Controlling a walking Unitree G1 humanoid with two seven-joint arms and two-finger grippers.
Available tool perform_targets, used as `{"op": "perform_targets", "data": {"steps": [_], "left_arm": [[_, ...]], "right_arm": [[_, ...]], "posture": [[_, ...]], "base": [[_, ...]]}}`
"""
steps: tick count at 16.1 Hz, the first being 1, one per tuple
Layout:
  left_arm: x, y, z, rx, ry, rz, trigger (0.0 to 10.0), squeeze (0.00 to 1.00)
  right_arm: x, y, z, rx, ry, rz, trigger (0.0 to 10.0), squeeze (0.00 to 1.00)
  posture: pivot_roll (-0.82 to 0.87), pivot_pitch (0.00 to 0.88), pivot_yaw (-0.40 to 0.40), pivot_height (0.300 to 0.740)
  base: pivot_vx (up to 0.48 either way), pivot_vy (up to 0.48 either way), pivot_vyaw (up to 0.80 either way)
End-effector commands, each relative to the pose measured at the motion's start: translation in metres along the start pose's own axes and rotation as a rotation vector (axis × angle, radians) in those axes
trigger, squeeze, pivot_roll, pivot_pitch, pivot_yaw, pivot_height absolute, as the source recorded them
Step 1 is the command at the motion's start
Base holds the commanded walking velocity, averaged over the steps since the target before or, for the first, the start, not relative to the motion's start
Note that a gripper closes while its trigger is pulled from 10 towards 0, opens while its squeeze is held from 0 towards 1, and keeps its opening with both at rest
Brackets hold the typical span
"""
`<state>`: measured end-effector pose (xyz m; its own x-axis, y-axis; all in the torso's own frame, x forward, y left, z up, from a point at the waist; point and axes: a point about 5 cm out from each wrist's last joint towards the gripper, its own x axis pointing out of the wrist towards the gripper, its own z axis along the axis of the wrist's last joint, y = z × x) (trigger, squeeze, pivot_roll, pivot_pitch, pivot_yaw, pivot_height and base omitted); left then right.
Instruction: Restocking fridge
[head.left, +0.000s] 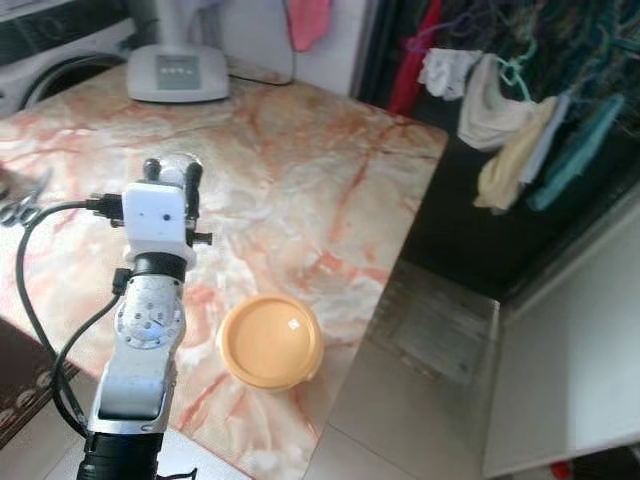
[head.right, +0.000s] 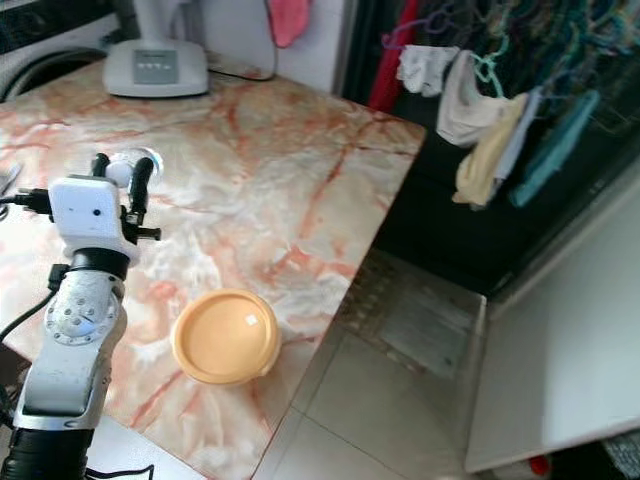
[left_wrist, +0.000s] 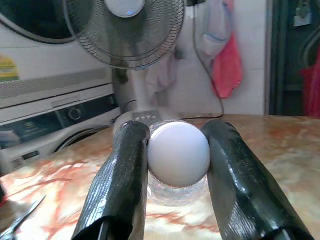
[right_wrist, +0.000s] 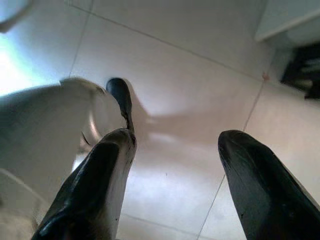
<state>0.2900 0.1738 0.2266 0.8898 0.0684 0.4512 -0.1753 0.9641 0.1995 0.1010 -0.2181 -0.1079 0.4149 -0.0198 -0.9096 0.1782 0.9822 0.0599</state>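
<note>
Left tool (head.left: 178, 178) is raised over the marble-patterned worktop (head.left: 300, 180), its two black fingers (left_wrist: 120, 175) closed against the sides of a white rounded cap (left_wrist: 179, 154) that tops a clear container; the container body below is only partly visible in the left wrist view, so its exact kind cannot be confirmed. The item sits squarely between the fingers, along the tool's own line of reach, with the fingers pointing away from the robot toward the far side of the worktop.

A round yellow-lidded tub (head.left: 270, 340) rests on the worktop near the robot's edge, just to the right of the left arm and apart from the tool.

Right tool (right_wrist: 172, 165) hangs over pale floor tiles with its fingers apart and nothing between them.

A fan base (head.left: 178, 72) stands at the far edge. The fridge cannot be identified with certainty in these views.

Judgement: the left arm has the item, and the tub lies nearer that arm.
</note>
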Motion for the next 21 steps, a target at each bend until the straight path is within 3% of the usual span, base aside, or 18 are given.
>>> {"op": "perform_targets", "data": {"steps": [1, 5, 18, 21], "left_arm": [[0.0016, -0.002, 0.0062, 0.012, -0.037, -0.011, 10.0, 0.0], [0.0008, -0.0029, 0.0052, -0.008, -0.025, -0.003, 10.0, 0.0], [0.0002, -0.0017, 0.0036, -0.022, -0.009, 0.007, 10.0, 0.0], [0.0003, -0.0027, 0.0043, -0.028, -0.014, -0.002, 10.0, 0.0]], "right_arm": [[-0.0021, -0.005, -0.0066, 0.011, 0.016, -0.015, 10.0, 0.0], [-0.0022, -0.0051, -0.0068, 0.014, 0.013, -0.015, 10.0, 0.0], [-0.0024, -0.0058, -0.0078, 0.021, 0.014, -0.022, 10.0, 0.0], [-0.0023, -0.0058, -0.0077, 0.014, 0.017, -0.025, 10.0, 0.0]], "posture": [[0.09, 0.073, -0.104, 0.74], [0.09, 0.075, -0.104, 0.74], [0.08, 0.083, -0.103, 0.74], [0.08, 0.083, -0.102, 0.74]], "base": [[0.0, 0.0, 0.0], [0.0, 0.0, 0.0], [0.0, 0.314, 0.0], [0.0, 0.0, -0.74]]}}
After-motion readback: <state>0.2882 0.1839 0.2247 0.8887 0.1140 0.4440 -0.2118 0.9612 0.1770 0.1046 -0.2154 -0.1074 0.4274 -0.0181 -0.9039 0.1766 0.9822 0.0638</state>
